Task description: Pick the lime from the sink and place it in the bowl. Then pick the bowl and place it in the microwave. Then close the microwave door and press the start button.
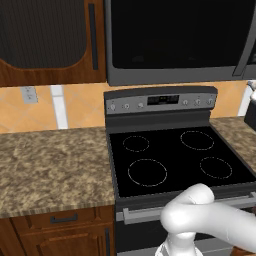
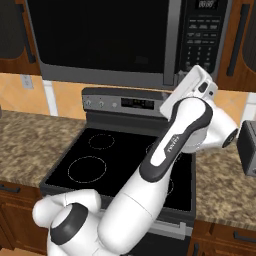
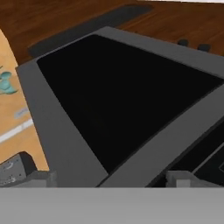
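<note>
Speckled brown granite counter (image 1: 50,165) filled the left of my left base view, with a wooden cabinet (image 1: 47,40) hanging above it and a pale outlet (image 1: 29,94) on the tan backsplash. To its right sat the black glass-top stove (image 1: 175,160), four thin burner rings on its surface, and directly above it the microwave (image 1: 180,40), its door (image 1: 175,35) shut flat against the body. From my right base view, the same closed microwave door (image 2: 105,40) spanned the upper left, its keypad (image 2: 200,40) beside it to the right, and my white arm (image 2: 170,145) rose from the lower left with its hand (image 2: 197,87) raised just below that keypad. Through the hand view I saw the dark door window (image 3: 118,100) close up and steeply tilted. I could tell that the gripper was spread, not pressed together. I could not see the lime from any camera.
</note>
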